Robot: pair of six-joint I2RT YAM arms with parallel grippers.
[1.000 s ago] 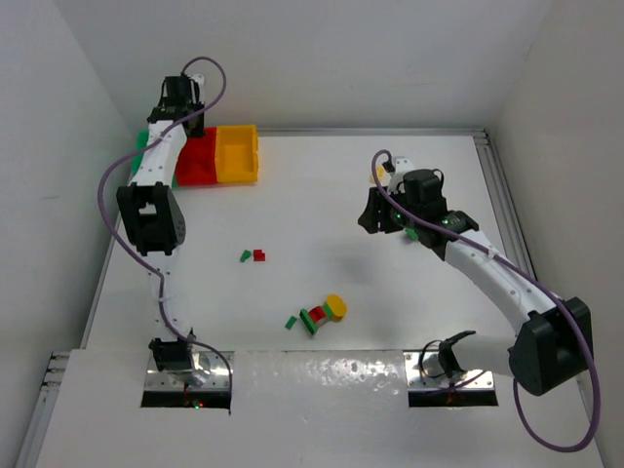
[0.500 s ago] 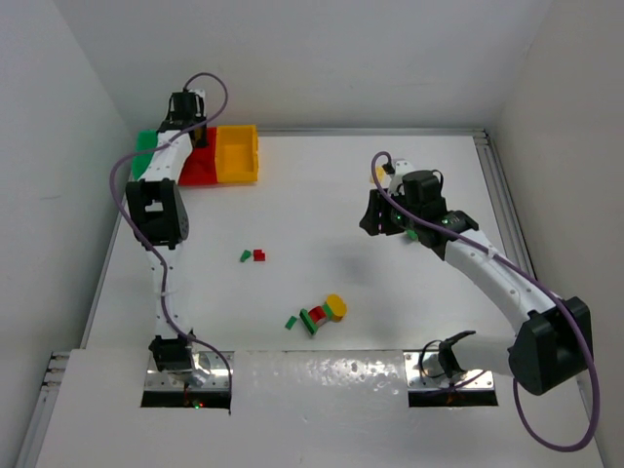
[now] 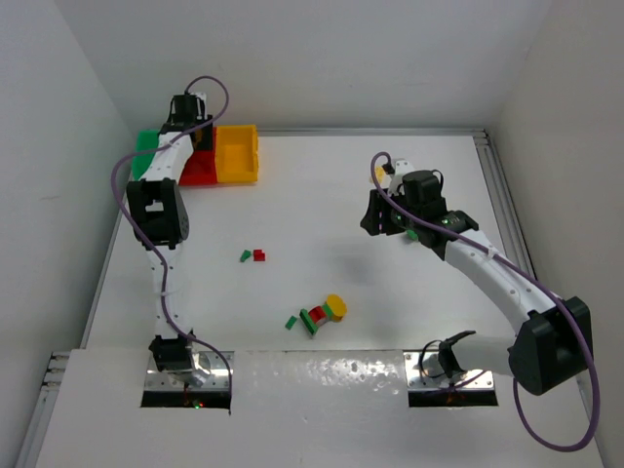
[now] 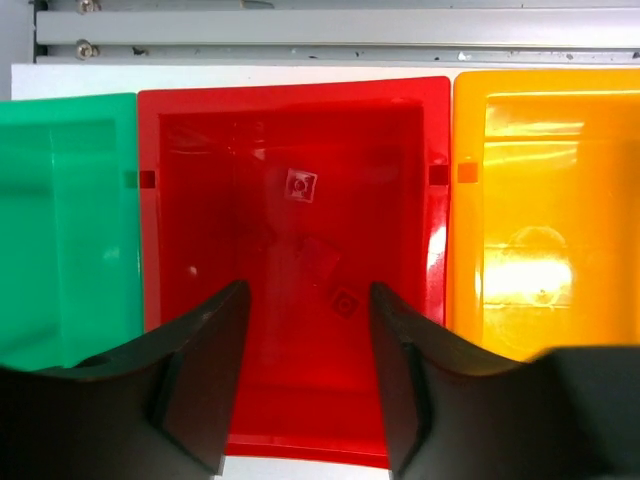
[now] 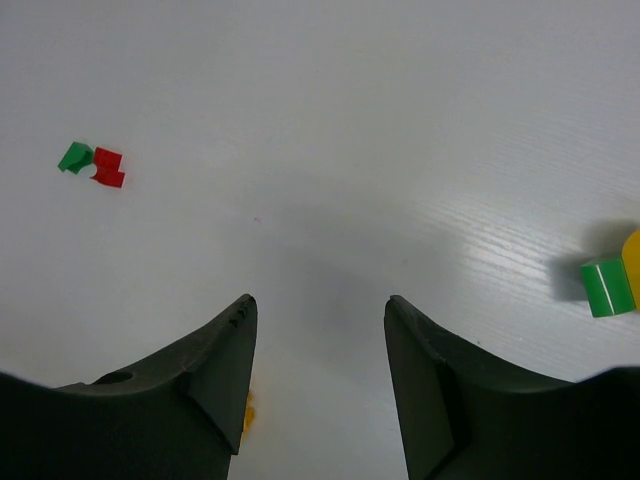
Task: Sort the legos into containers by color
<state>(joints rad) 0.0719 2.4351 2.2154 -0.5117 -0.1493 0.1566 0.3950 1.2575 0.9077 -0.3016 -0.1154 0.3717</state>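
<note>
The green bin (image 4: pixel 60 230), red bin (image 4: pixel 300 130) and yellow bin (image 4: pixel 550 200) stand joined in a row at the table's far left corner. My left gripper (image 4: pixel 308 290) hovers open and empty over the red bin (image 3: pixel 202 168), which holds red bricks (image 4: pixel 301 184). My right gripper (image 5: pixel 320 300) is open and empty above bare table. A green brick (image 5: pixel 74 157) touches a red brick (image 5: pixel 107 167) far ahead of it. In the top view a cluster of a yellow round piece (image 3: pixel 335 306), a red brick and green bricks (image 3: pixel 292 321) lies near the front.
A green brick (image 5: pixel 608 286) and a yellow piece (image 5: pixel 632 260) lie at the right edge of the right wrist view. A metal rail (image 4: pixel 330 25) runs behind the bins. White walls close in the table on three sides.
My left gripper has moved down and opened wider above the red bin. The right arm has barely moved.
</note>
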